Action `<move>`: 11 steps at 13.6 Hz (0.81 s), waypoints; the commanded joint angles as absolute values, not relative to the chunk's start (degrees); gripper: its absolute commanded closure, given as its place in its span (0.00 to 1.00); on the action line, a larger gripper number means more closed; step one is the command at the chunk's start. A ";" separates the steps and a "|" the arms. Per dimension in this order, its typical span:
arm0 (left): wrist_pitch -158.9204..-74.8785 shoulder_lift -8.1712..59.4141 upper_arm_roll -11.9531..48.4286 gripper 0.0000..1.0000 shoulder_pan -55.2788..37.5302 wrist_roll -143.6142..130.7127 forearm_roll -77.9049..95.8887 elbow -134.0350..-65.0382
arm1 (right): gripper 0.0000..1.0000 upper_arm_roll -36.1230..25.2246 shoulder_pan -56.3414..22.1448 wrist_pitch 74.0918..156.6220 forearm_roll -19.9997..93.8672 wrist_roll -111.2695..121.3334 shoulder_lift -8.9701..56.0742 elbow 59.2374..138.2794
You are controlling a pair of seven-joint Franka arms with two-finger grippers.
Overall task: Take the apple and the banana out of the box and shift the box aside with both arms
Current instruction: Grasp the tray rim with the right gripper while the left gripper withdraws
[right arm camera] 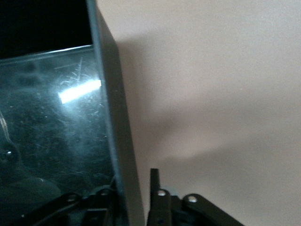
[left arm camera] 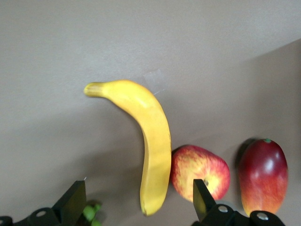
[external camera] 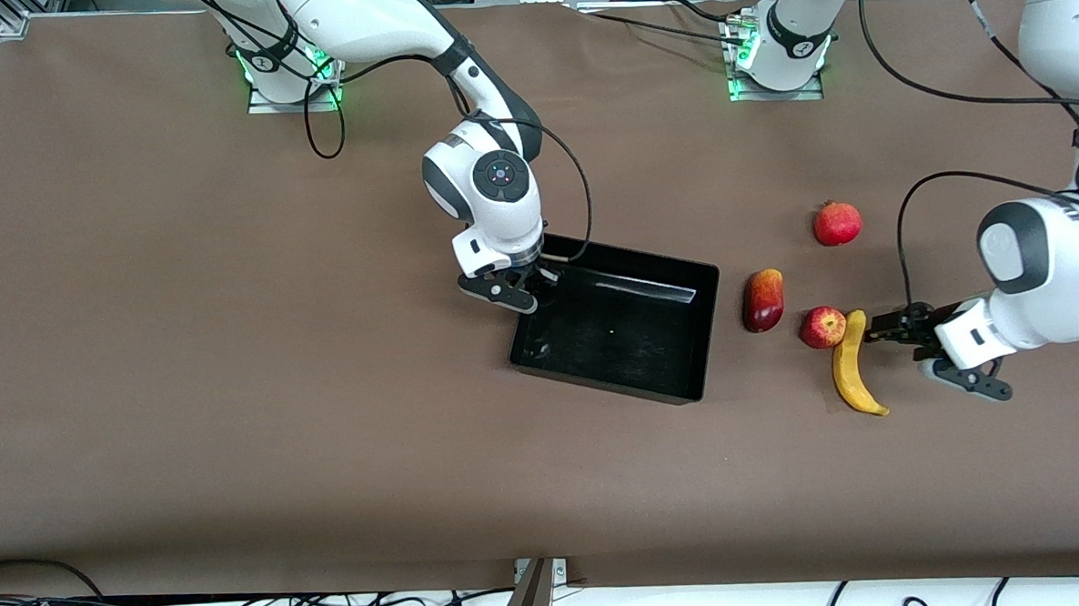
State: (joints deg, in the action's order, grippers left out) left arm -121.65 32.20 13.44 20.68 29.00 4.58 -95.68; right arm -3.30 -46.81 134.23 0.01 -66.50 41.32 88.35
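The black box [external camera: 612,386] lies mid-table. My right gripper [external camera: 537,283] straddles the box's wall at the corner nearest the right arm's base and is shut on it; in the right wrist view [right arm camera: 134,200] one finger [right arm camera: 154,188] shows outside the wall [right arm camera: 113,117] and the other inside. The yellow banana [external camera: 852,367] and the red apple [external camera: 822,327] lie touching toward the left arm's end of the table. My left gripper [external camera: 879,329] is open and low beside the banana. In the left wrist view its fingers [left arm camera: 75,195] flank the banana's tip [left arm camera: 153,197] and the apple [left arm camera: 200,172].
An elongated dark red-orange fruit [external camera: 763,300] lies between the box and the apple and also shows in the left wrist view [left arm camera: 263,174]. A round red fruit [external camera: 837,223] lies farther from the front camera than the apple. Brown table cover all around.
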 commanded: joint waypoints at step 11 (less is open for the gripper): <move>-90.02 -4.12 14.15 0.00 12.75 14.35 -1.14 -96.50 | 1.00 -7.81 -28.41 109.97 6.41 -27.47 23.04 91.66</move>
State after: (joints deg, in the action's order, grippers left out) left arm -91.22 -2.04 13.93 13.69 18.15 0.81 -94.72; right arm -7.38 -32.79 112.38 4.18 -35.83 27.55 88.07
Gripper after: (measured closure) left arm 0.000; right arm 0.952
